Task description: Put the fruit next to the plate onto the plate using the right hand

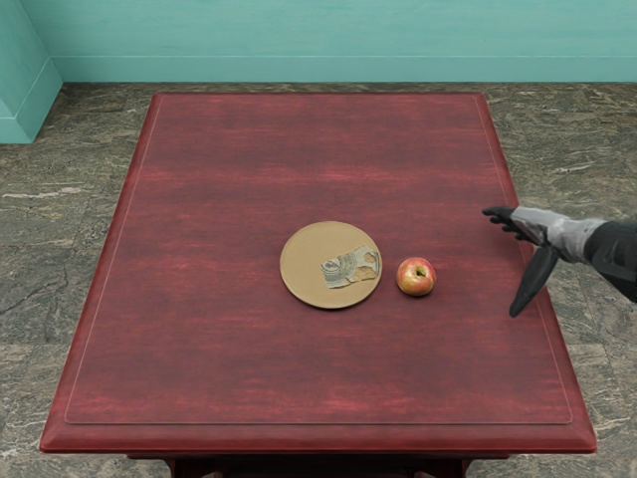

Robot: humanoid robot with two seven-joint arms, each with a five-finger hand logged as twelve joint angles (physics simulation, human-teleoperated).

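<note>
Head view shows the reach-in step barely begun: the right robot hand (537, 239) hangs over the right side of the dark red surface (249, 169), its arm coming in from the picture's right edge, fingers spread and loose with one digit angled down toward the near edge, gripping nothing. The apple (416, 276), red with a yellowish patch and a small stem dimple on top, sits on the surface just beside the right rim of the round tan plate (309, 264), apart from the robot hand and not yet touched. Nothing lies between the hand and the fruit, so the next move probably calls for the hand to travel left and down, settle its fingers around the apple's sides, close firmly enough that the round, smooth skin does not roll away, then lift and carry it the short way over the rim. A crumpled grey-green banknote lies on the plate's right part; it carries no lettering I can make out, and no brand, label or writing is readable anywhere else. No left arm appears.
</note>
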